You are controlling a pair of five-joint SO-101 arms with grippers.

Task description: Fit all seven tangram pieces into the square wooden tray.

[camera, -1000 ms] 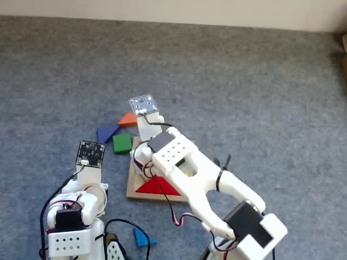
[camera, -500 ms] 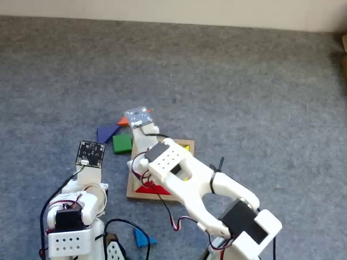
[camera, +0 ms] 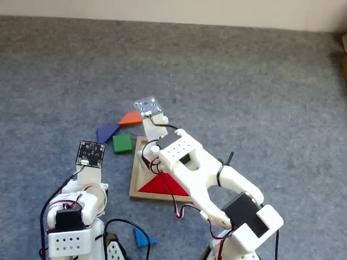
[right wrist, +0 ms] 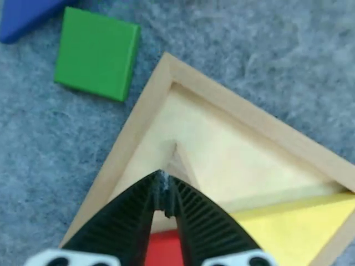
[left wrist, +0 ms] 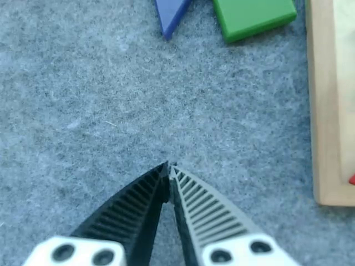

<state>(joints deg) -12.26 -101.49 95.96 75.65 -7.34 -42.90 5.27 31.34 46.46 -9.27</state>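
Right gripper, jaws pressed together and empty, hangs over the tray's bare corner; green square lies just outside that corner, seemingly nearer this arm.

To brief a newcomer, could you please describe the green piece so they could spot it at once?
Find the wooden tray on the grey carpet. Just outside its far corner lies the green square, next to a blue triangle and near an orange parallelogram. It is the only square, and the only green piece.
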